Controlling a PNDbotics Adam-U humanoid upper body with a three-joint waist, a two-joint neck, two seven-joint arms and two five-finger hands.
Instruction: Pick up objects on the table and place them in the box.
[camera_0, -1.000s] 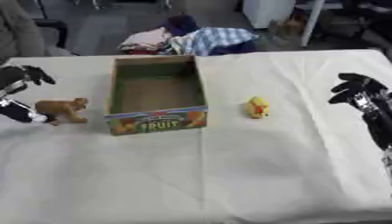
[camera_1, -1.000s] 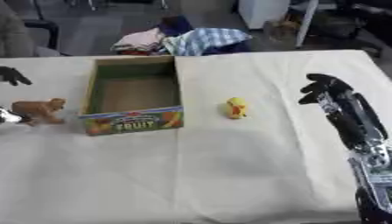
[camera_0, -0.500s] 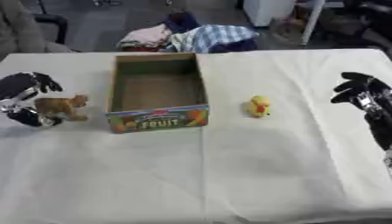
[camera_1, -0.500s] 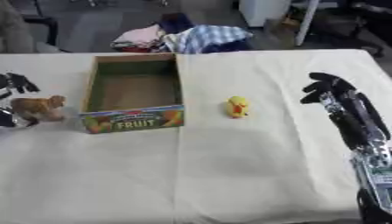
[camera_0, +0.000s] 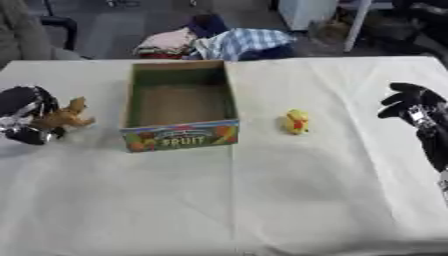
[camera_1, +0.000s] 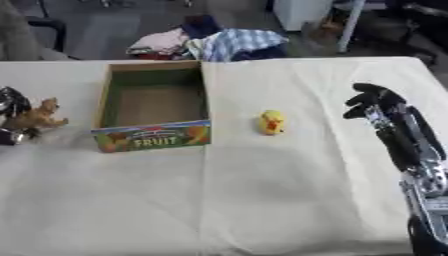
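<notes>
Two toys are what we've got on the tabletop (camera_0: 262, 200) around the box (camera_0: 179, 107), an open cardboard one with "FRUIT" printed on its near wall. Left of the box, our left hand (camera_0: 26, 117) has its fingers curled round the brown animal toy (camera_0: 66, 116). A second ago that hand was only reaching in beside the toy, with the toy standing on the cloth; now we're wrapped on it and it sits tipped, head up, a bit farther from the box's left wall. Right of the box, well apart from it, the little yellow duck (camera_0: 296, 121) sits where it was before. Further right of the box, near the tabletop's edge, our right hand (camera_1: 374, 100) hangs with fingers loosely bent and holds nothing, same as earlier. Inside, the box looks bare.
</notes>
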